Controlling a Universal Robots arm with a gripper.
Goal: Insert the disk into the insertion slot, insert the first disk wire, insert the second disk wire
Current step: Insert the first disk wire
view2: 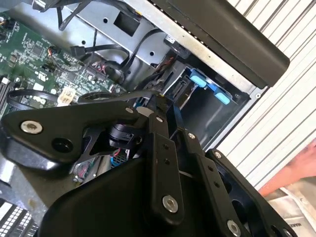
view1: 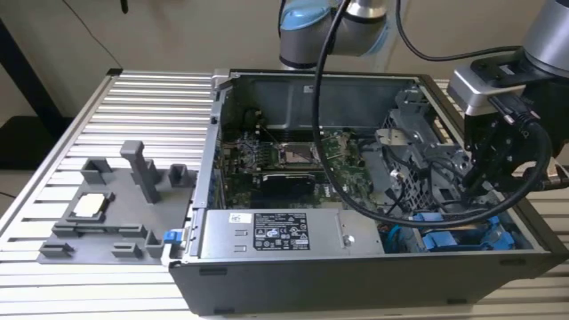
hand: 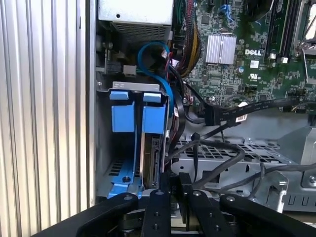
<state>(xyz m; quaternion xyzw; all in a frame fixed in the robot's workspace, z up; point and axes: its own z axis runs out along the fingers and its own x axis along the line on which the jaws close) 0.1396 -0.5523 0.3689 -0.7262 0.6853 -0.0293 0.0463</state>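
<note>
**Exterior view, from its left to its right.** A grey fixture tray (view1: 102, 220) lies by the edge of the ribbed counter (view1: 151, 100). An open computer case (view1: 356, 277) takes the counter's middle. My tool (view1: 494, 190) hangs inside the case, at the near corner on the exterior view's right. The tool is nearly closed, most likely on something, but I cannot tell whether it carries a wire.

**First wrist view.** The disk (hand: 149, 158) stands in the insertion slot (hand: 136, 87), just beside a second blue frame (hand: 122, 118) that lies against the case's outer wall. The disk looks fully seated, so I judge the work to be at the disk wires. The tool sits just beside the disk's exposed end, with loose black cables (hand: 217, 148) crowding it on the motherboard side.

**Doing this step well.**
- Hold the plug square to the disk's end.
- Press lightly and straight along the disk's length.
- Keep the loose cables out of the path, so that none is trapped and none drags the blue frame back out of the slot.
</note>
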